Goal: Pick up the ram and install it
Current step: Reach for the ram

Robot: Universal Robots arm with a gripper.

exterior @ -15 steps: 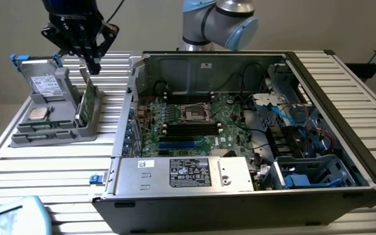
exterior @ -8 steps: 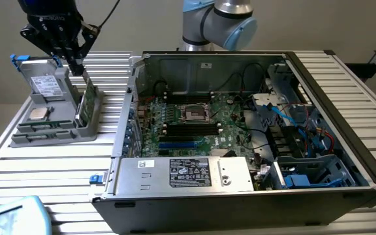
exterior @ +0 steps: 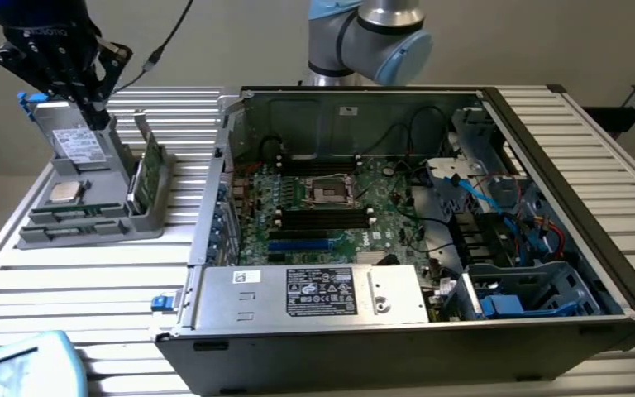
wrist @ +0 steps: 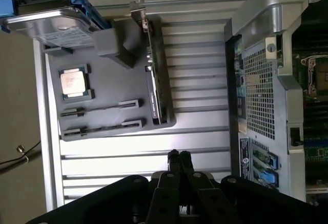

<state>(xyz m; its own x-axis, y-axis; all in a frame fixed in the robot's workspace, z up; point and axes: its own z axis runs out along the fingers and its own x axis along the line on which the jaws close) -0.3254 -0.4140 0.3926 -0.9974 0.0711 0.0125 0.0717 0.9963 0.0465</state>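
My fingers are closed and empty. The ram stands on edge in the grey holder, at the exterior view's left of the computer case. I think it is light, stiff, fragile: pinch its upper edge.

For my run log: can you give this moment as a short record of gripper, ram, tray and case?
gripper: shut, empty, apart from the ram
ram: on edge in the tray, not held
tray: also holds cpu, drive, card
case: open, at the exterior view's right of the tray
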